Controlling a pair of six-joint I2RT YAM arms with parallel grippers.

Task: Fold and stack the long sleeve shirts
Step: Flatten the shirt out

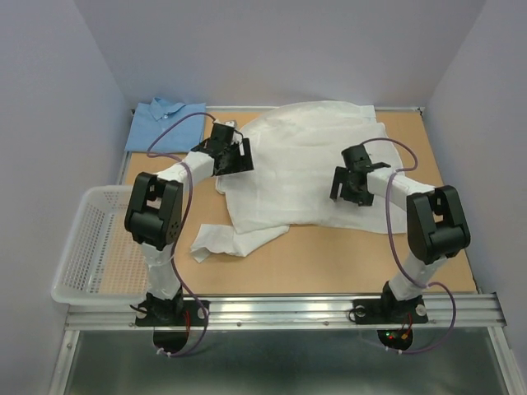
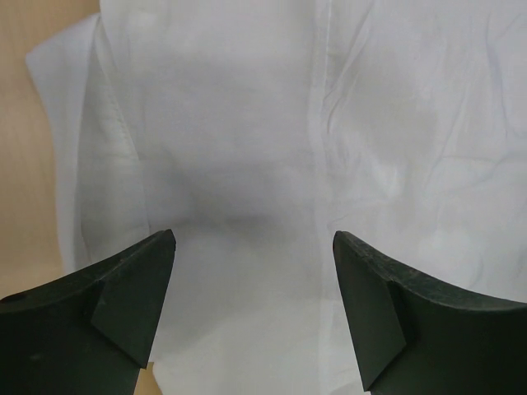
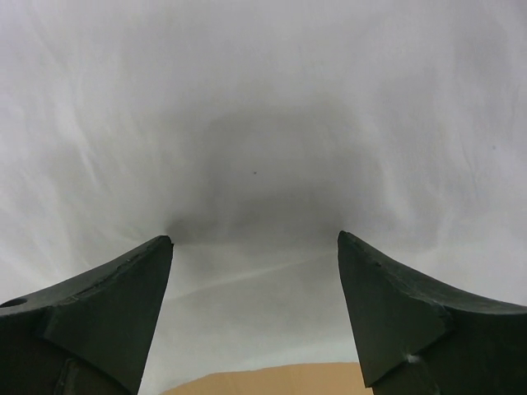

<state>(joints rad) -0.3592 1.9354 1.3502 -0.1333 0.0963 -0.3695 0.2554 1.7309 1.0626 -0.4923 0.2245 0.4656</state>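
Here we find the white shirt (image 1: 305, 164) spread on the tabletop (image 1: 346, 259), the blue shirt (image 1: 167, 122) folded far left. The left end effector (image 1: 232, 156) and right end effector (image 1: 350, 185) hover over the white one, wide open, empty. Cloth seems light, limp; we'd pinch the sleeve (image 1: 218, 240) edge.

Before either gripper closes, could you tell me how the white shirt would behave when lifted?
Probably floppy: the white shirt lies wrinkled, a sleeve trailing crumpled. Spread this wide, it would likely sag and drag from one pinch.
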